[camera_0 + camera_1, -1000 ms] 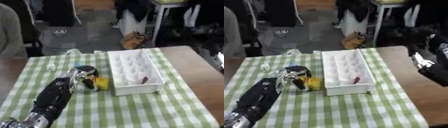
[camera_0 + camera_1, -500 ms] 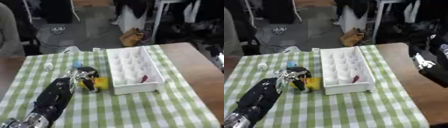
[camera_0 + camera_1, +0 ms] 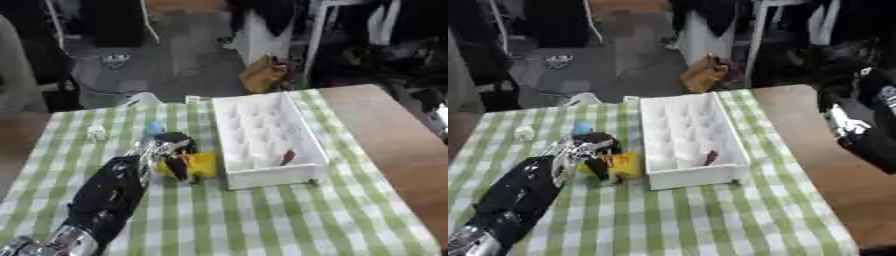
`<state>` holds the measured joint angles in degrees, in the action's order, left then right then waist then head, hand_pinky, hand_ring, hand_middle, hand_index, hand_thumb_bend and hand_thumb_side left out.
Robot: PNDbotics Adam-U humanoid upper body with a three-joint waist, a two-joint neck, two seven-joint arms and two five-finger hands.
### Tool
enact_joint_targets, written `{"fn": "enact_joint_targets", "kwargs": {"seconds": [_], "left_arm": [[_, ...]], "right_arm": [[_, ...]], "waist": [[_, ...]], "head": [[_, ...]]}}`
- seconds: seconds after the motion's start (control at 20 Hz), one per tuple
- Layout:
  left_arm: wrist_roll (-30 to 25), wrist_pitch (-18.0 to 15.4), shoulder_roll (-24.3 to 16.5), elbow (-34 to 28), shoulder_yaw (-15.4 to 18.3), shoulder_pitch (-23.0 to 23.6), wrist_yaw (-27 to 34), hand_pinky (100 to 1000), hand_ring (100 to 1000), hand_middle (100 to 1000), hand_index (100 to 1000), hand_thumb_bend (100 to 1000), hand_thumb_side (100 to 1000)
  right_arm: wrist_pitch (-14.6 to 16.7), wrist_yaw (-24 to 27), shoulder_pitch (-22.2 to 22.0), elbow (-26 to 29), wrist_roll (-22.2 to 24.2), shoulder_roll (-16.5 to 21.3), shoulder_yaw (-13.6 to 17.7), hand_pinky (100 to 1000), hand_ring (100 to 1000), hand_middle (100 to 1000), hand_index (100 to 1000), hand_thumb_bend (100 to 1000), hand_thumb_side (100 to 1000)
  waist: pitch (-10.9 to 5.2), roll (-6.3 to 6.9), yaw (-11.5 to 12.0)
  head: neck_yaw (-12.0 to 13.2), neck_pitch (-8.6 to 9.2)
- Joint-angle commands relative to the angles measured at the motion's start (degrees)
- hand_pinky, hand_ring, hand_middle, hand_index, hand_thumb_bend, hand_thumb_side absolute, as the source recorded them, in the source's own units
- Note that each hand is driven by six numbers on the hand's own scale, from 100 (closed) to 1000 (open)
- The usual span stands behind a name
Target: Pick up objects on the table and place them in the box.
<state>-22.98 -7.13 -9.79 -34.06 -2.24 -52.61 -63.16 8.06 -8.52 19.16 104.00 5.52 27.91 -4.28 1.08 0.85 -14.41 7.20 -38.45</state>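
A white box (image 3: 267,140) stands in the middle of the green checked table, with a small dark red thing (image 3: 287,158) lying near its front right corner. My left hand (image 3: 162,152) reaches in from the lower left. Its fingers (image 3: 181,169) are curled down onto a yellow object (image 3: 203,164) that rests on the cloth against the box's left wall. A small blue thing (image 3: 155,128) and a small white thing (image 3: 95,132) lie farther back on the left. My right arm (image 3: 859,125) hangs at the right edge, off the cloth, and its hand is hard to make out.
Bare brown table (image 3: 385,130) runs along the right side of the cloth (image 3: 280,215). Beyond the far edge are a crumpled clear bag (image 3: 144,99), a brown bag (image 3: 262,75) on the floor and dark furniture.
The whole picture has shifted slightly, so the camera has moved. My left hand stays on the yellow object beside the box, its fingers curled a little further over it.
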Motion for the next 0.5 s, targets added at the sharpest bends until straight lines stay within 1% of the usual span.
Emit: {"fn": "enact_joint_targets", "kwargs": {"seconds": [0.05,0.25,0.35,0.5], "left_arm": [[-2.9,0.0,-3.5,-3.9,-0.1,-3.2,3.2,481,313,293,508,100,151],[-6.3,0.2,-5.6,-6.8,-0.2,-5.2,5.7,485,310,290,508,100,156],[-6.4,0.3,-6.0,-8.0,-0.1,-5.8,6.9,485,309,289,509,100,158],[-4.9,0.6,-4.9,-8.7,-0.1,-6.1,8.3,486,309,289,512,100,161]], "right_arm": [[0.2,0.1,0.8,0.4,-0.1,1.0,0.5,738,777,777,954,236,539],[0.2,0.1,0.8,0.4,0.0,1.1,0.5,739,777,777,954,235,539],[0.2,0.1,0.9,0.3,0.1,1.0,0.4,739,777,777,954,234,539],[0.2,0.2,0.9,0.3,0.1,1.0,0.4,739,777,776,954,234,539]], "waist": [[-0.55,0.33,0.2],[-0.91,0.41,0.3],[-1.03,0.43,0.2],[-1.06,0.37,0.0]], "head": [[0.1,0.75],[0.0,0.8],[0.0,0.83],[0.0,0.94]]}}
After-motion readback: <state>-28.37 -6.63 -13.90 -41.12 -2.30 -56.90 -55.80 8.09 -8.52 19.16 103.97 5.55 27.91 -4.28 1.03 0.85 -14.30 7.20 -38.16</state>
